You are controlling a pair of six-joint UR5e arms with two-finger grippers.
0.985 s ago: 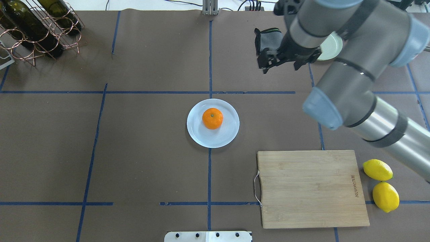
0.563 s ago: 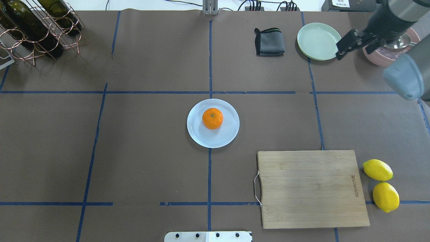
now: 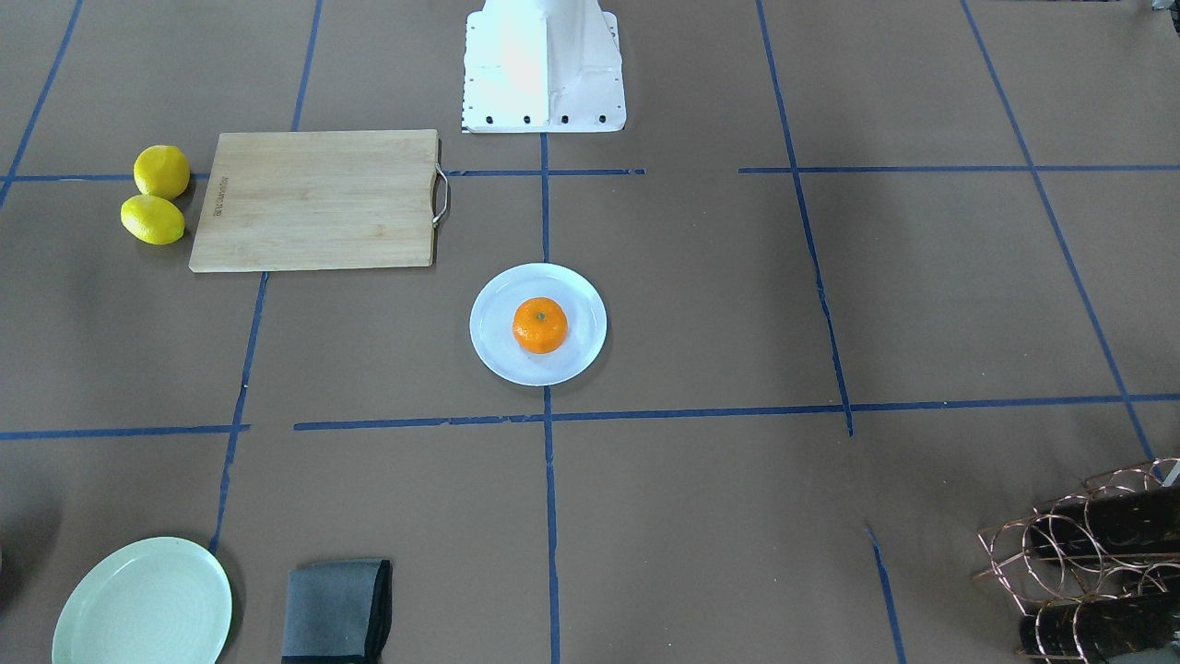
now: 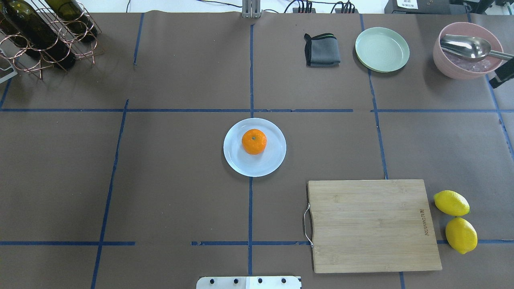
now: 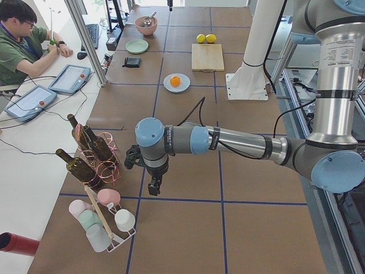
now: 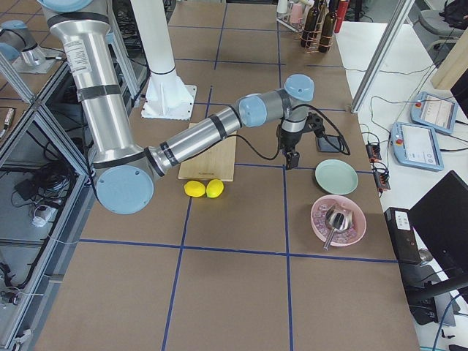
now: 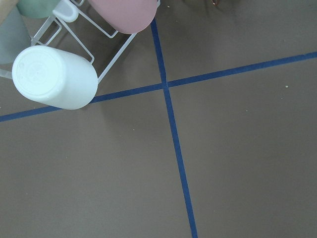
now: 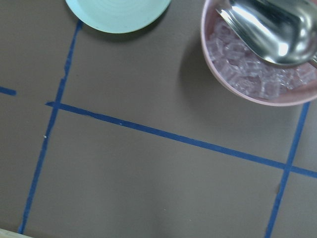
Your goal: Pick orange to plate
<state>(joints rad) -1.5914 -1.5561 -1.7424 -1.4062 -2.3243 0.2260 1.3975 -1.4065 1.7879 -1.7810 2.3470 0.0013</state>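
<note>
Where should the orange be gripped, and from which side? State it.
Grip the orange across its widest middle, coming straight down. It sits dimple up on the plate, its round sides free all round; a level approach would likely meet the rim.

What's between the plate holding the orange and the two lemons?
The wooden cutting board lies between the plate and the lemons, its handle toward the plate. The overhead view shows it.

I saw the grey, blue-jointed left arm [image 5: 239, 142] stretched out low, its black two-finger left gripper [image 5: 153, 187] pointing down, and the matching right arm [image 6: 191, 142] likewise extended, its black right gripper [image 6: 290, 159] hanging downward, both grippers' jaws wide open.
</note>
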